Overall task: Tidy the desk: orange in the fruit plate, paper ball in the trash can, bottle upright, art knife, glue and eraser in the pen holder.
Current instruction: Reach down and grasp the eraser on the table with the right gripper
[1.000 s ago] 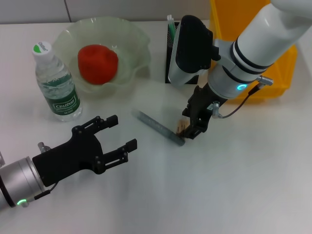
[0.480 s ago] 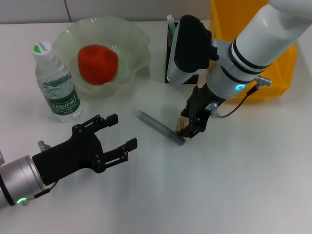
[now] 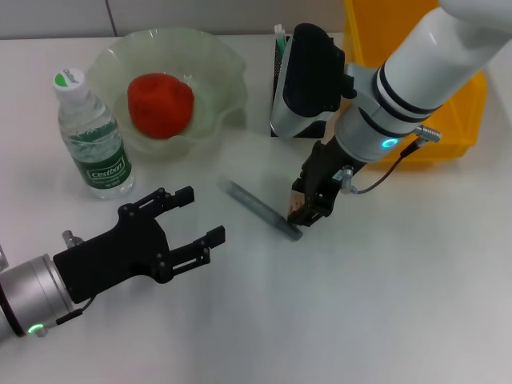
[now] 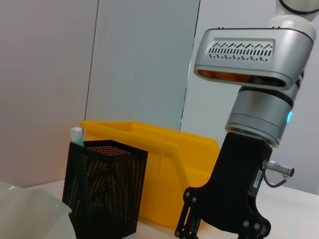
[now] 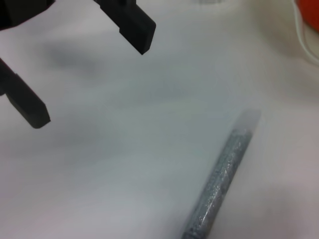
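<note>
The grey glitter glue [image 3: 258, 210] lies flat on the white table, also seen as the glue [image 5: 222, 179] in the right wrist view. My right gripper [image 3: 305, 214] hovers at its near end, shut on a small tan piece that looks like the eraser [image 3: 296, 200]. My left gripper [image 3: 198, 216] rests open to the left of the glue. The orange [image 3: 160, 104] sits in the fruit plate [image 3: 220, 60]. The bottle [image 3: 92, 136] stands upright. The black mesh pen holder [image 3: 280, 96] holds a white and green item [image 3: 280, 38]. The paper ball is out of view.
A yellow bin [image 3: 452, 120] stands at the back right, just to the right of the pen holder [image 4: 104, 186]. The right arm's bulky wrist hides part of the holder. Bare table lies in front of and to the right of the glue.
My right gripper has shifted slightly left, and the tan piece moved with it. The glue and the left arm have stayed put.
</note>
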Controlling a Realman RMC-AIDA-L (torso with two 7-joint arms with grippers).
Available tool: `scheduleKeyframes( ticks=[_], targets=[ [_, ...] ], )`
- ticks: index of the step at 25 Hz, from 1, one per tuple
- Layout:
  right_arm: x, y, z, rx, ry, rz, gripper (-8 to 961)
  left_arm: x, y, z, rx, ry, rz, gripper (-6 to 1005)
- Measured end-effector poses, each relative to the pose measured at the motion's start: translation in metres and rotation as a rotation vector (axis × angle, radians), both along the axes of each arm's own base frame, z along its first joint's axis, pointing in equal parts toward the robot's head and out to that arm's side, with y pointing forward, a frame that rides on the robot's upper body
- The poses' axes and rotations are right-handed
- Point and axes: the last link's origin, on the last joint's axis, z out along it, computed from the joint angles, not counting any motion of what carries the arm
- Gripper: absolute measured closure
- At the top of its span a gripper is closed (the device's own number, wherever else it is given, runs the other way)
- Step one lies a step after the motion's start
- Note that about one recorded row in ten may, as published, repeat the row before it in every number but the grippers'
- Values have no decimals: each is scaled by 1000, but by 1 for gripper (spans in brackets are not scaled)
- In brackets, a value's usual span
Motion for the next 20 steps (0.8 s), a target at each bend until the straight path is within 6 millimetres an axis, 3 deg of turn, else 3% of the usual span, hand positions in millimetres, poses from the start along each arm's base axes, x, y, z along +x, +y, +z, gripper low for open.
scheduleKeyframes(
  ticks=[20],
  targets=[
    [0,0,-1,-2,-6,6,420,0,0,0,0,-2,-1,199]
  ],
)
